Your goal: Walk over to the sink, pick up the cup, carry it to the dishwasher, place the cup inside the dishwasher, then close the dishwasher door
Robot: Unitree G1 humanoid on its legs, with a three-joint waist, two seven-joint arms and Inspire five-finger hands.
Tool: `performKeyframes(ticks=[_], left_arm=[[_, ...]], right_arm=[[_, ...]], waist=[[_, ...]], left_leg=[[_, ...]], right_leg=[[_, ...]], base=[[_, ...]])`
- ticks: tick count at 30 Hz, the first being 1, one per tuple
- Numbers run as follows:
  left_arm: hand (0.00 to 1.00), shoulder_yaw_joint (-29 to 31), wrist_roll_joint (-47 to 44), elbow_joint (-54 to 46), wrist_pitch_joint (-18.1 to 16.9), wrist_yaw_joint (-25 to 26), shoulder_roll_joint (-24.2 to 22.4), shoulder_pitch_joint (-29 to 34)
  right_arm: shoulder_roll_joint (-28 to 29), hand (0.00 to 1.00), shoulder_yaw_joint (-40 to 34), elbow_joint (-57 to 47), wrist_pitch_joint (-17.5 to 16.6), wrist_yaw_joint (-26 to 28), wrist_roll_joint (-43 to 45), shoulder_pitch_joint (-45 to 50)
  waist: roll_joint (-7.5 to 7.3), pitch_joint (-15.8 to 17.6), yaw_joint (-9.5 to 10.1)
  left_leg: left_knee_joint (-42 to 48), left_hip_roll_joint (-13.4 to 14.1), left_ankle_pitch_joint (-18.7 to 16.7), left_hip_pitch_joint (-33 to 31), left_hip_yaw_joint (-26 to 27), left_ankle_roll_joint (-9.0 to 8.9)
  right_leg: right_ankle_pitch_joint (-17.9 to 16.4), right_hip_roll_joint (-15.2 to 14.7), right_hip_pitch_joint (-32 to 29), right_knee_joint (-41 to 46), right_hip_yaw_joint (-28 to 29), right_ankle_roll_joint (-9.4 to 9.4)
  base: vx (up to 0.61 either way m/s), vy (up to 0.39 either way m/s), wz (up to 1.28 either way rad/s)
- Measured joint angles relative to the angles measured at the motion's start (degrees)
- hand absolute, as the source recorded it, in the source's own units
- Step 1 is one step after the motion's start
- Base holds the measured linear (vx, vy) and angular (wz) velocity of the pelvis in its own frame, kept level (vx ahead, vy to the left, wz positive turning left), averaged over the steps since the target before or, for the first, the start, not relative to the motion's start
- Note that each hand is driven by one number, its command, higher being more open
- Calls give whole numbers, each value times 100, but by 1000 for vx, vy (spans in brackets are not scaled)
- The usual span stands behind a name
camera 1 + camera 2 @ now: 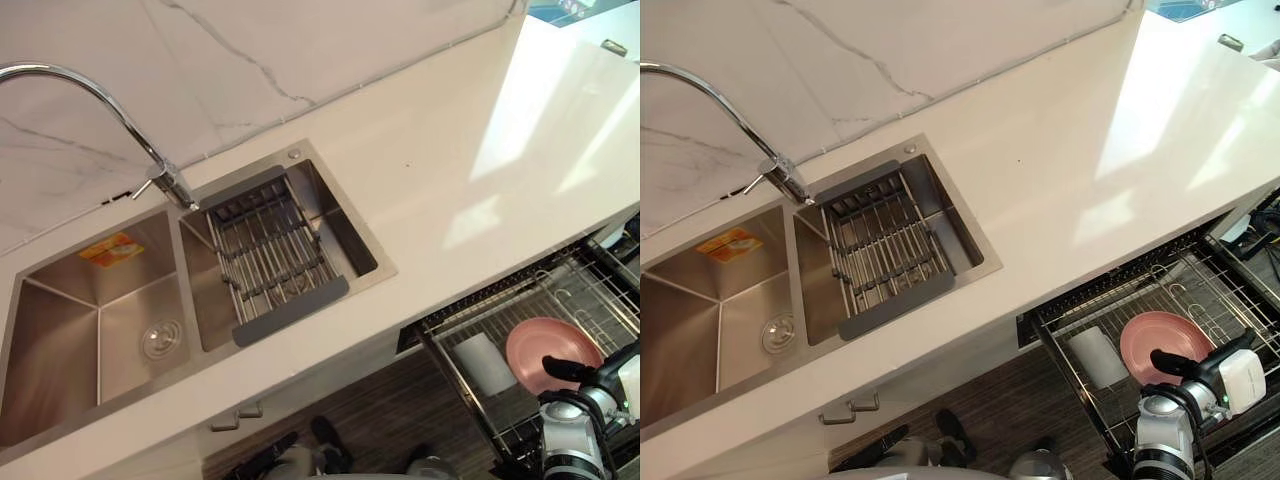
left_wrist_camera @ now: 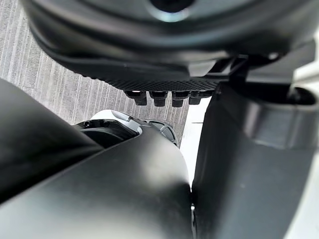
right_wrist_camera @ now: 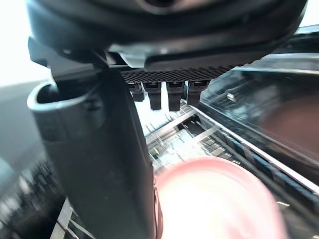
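Sideways in the rack (image 1: 1188,283), the cup (image 1: 1098,356) points at the counter (image 1: 1060,180); right hand (image 1: 1223,379), fingers (image 3: 172,97) straight.

A white wall (image 1: 300,50) veined in grey, marble in look, rises behind a long pale surface (image 1: 450,130). Broad patches of daylight (image 1: 560,100) fall across the surface's far right end. A bluish pane (image 1: 580,8) at the upper right corner may be a window, though too little of it can be made out to be sure. Below the front edge, white cabinet fronts (image 1: 300,385) carry a metal handle (image 1: 850,408). The floor (image 1: 400,400) beneath is dark grey-brown plank with fine striping.
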Motion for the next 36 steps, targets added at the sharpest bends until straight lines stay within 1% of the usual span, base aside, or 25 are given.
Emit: performKeyframes(ticks=[2, 3, 4, 5, 7, 8, 9, 10, 12, 13, 14, 15, 17, 19, 20, 21, 22, 23, 24, 25, 29, 30, 32, 34, 36], left_arm=[[100, 25, 59, 21, -57, 12, -2, -2], [100, 37, 65, 21, -69, 13, -6, -6], [100, 48, 66, 25, -91, 17, -22, -8], [100, 56, 66, 27, -112, 22, -35, -8], [100, 112, 60, 52, -200, 50, -101, -9], [100, 140, 52, 71, -223, 56, -121, -10], [100, 225, 48, 99, -234, 69, -167, -15], [100, 313, 40, 121, -236, 84, -215, -16], [100, 387, -54, 169, -229, 110, -248, -15], [100, 409, -88, 209, -229, 117, -248, -15], [100, 441, -122, 247, -226, 138, -250, -15], [100, 452, -129, 271, -226, 154, -250, -15], [100, 483, -164, 381, -259, 181, -258, -15], [100, 483, -166, 411, -315, 224, -280, -15], [100, 483, -165, 430, -351, 246, -305, -16], [100, 482, -165, 437, -364, 259, -317, -16], [100, 479, -163, 444, -392, 274, -332, -17], [100, 478, -161, 444, -407, 276, -336, -17], [100, 480, -159, 449, -438, 280, -330, -12], [100, 481, -159, 455, -465, 279, -312, -3], [100, 480, -44, 442, -469, 259, -218, 0], [100, 481, -41, 442, -467, 253, -207, 0], [100, 481, -13, 436, -467, 232, -176, 1], [100, 480, 71, 425, -470, 223, -158, 3], [100, 480, 133, 408, -470, 208, -158, 8]], right_arm=[[152, 100, -17, -598, -389, 6, 295, 160], [212, 100, -48, -745, -529, 4, 364, 199], [317, 100, -164, -1003, -780, -22, 536, 257], [360, 100, -237, -1081, -933, -91, 665, 269], [488, 100, -737, -1224, -1506, -523, 1265, 269], [514, 100, -938, -1214, -1672, -635, 1466, 230], [561, 100, -1353, -1204, -2084, -884, 2072, 167], [611, 100, -1796, -1192, -2407, -1086, 2476, 145], [660, 100, -2264, -1134, -2751, -1160, 3023, 188], [676, 100, -2376, -1059, -2874, -1095, 3337, 204], [722, 100, -2484, -954, -2965, -898, 3867, 232], [757, 100, -2492, -913, -2984, -774, 4163, 268], [1020, 100, -2455, -667, -2998, -71, 5210, 423], [1280, 100, -2342, -467, -2940, 386, 5792, 420], [1413, 100, -2122, -358, -2847, 647, 6013, 420], [1458, 100, -1984, -301, -2782, 779, 6100, 421], [1543, 100, -1675, -214, -2614, 1057, 6130, 418], [1589, 100, -1547, -221, -2603, 1155, 6107, 425], [1620, 100, -1536, -226, -2579, 1358, 6109, 450], [1587, 100, -1533, -178, -2450, 1537, 6134, 491], [1280, 100, -1113, 211, -1958, 2394, 6137, 656], [1215, 100, -1061, 279, -1859, 2549, 6138, 653], [955, 100, -773, 530, -1480, 3143, 6346, 651], [770, 100, -551, 720, -1282, 3459, 6337, 649], [672, 100, -412, 810, -1191, 3655, 6339, 638]], waist=[[-20, 14, -8], [-34, 23, -18], [-54, 36, -33], [-61, 41, -35], [-65, 43, -31], [-65, 43, -27], [-66, 44, -22], [-70, 46, -21], [-93, 61, -33], [-108, 59, -46], [-127, 57, -111], [-133, 60, -153], [-139, 55, -180], [-138, 52, -177], [-133, 44, -173], [-129, 38, -169], [-128, 28, -158], [-132, 22, -146], [-171, 2, -134], [-215, -21, -127], [-354, -150, -125], [-357, -162, -125], [-380, -195, -123], [-396, -225, -92], [-406, -272, -44]], left_leg=[[10, 86, -52, 59, 77, 185], [14, 100, -52, 76, 89, 186], [17, 125, -51, 93, 107, 189], [19, 137, -51, 98, 115, 190], [29, 168, -51, 104, 126, 190], [29, 172, -51, 105, 128, 191], [29, 178, -51, 114, 132, 190], [29, 182, -54, 148, 145, 192], [26, 185, -67, 244, 235, 191], [27, 191, -82, 283, 277, 176], [29, 198, -95, 334, 305, 160], [34, 204, -99, 357, 308, 154], [45, 232, -101, 399, 339, 150], [41, 250, -91, 405, 333, 138], [27, 256, -89, 405, 322, 135], [20, 256, -88, 406, 317, 134], [7, 251, -84, 405, 300, 134], [-2, 245, -78, 403, 284, 137], [-26, 231, -58, 390, 243, 148], [-59, 215, -35, 386, 220, 157], [-216, 136, 108, 402, 48, 182], [-232, 128, 124, 404, 34, 190], [-292, 100, 193, 398, -67, 218], [-307, 90, 240, 390, -168, 245], [-305, 90, 271, 366, -247, 250]], right_leg=[[-44, 83, 8, 5, 110, -31], [-57, 93, 9, 12, 128, -37], [-75, 115, 10, 21, 152, -49], [-83, 125, 10, 23, 161, -54], [-104, 156, 12, 23, 213, -68], [-110, 160, 14, 22, 228, -70], [-120, 167, 26, 19, 242, -72], [-126, 170, 59, 18, 267, -68], [-153, 169, 130, 18, 340, -64], [-171, 170, 160, 18, 375, -61], [-195, 173, 200, 18, 392, -58], [-205, 176, 224, 19, 392, -59], [-226, 197, 246, 24, 423, -68], [-232, 211, 252, 33, 418, -77], [-233, 213, 256, 43, 409, -79], [-234, 213, 256, 53, 405, -80], [-234, 209, 256, 66, 391, -81], [-234, 207, 256, 72, 379, -81], [-234, 202, 256, 80, 343, -80], [-234, 199, 254, 85, 319, -81], [-235, 171, 269, 146, 170, -77], [-235, 167, 270, 157, 155, -76], [-237, 160, 288, 178, 47, -75], [-244, 160, 312, 181, -65, -72], [-265, 161, 318, 175, -159, -55]], base=[[-6, -10, -25], [13, -25, -18], [21, -24, -10], [33, -32, -8], [37, -24, -3], [40, -13, 1], [42, -7, 1], [49, -3, -3], [31, 3, -14], [8, -3, -20], [3, -7, -14], [-2, -14, -10], [-17, -18, -8], [-19, -8, 1], [-40, -11, 4], [-38, 4, 6], [-22, 13, 6], [-22, 20, 13], [-15, 17, 14], [-16, 22, 16], [-10, 27, 18], [-34, 34, 16], [-53, 34, 22], [-58, 28, 27], [-71, 28, 23]])
